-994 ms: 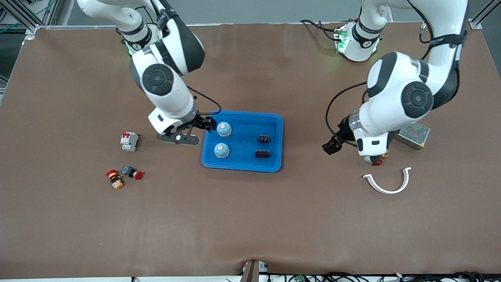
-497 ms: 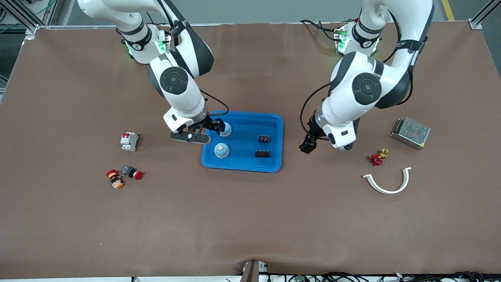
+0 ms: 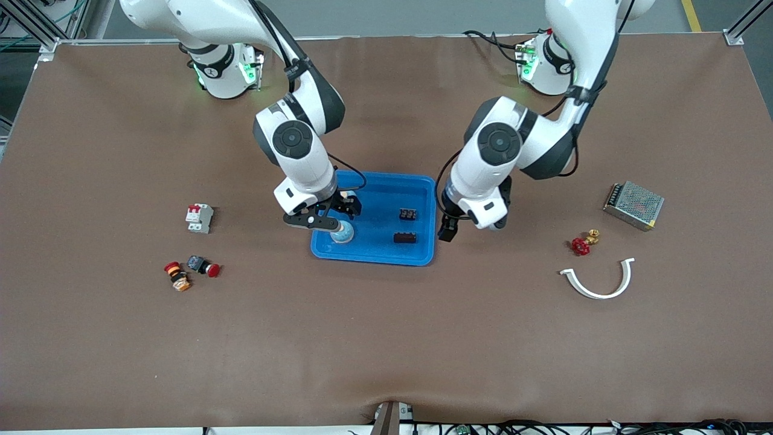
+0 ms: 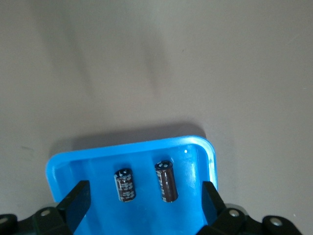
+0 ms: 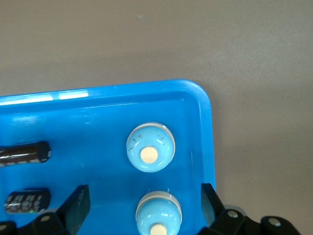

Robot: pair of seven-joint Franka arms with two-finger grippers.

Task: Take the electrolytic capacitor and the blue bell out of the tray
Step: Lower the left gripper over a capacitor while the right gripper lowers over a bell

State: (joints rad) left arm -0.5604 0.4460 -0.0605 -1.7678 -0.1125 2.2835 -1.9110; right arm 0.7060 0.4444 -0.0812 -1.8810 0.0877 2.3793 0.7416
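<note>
Tray: blue tray [image 3: 423, 257] at mid-bench, holding two bells and two capacitors.
Bells: two blue bells sit in the tray at the right arm's end. One bell [image 5: 150, 147] is fully visible in the right wrist view; the other bell [image 5: 158, 214] lies between that gripper's fingers.
Capacitors: two dark capacitors lie in the tray at the left arm's end, one capacitor [image 3: 408, 214] farther from the front camera, the other capacitor [image 3: 404, 238] nearer.
Right gripper: right gripper [image 3: 338, 219] is over the bells' end of the tray, fingers [image 5: 78, 203] apart, holding nothing.
Left gripper: left gripper [image 3: 452, 225] is above the tray's edge at the capacitors' end, fingers [image 4: 76, 198] apart, empty.
Other items: breaker [image 3: 198, 218], red valve [image 3: 581, 244], white clip [image 3: 598, 281], power supply [image 3: 634, 205] rest on the bench outside the tray.
</note>
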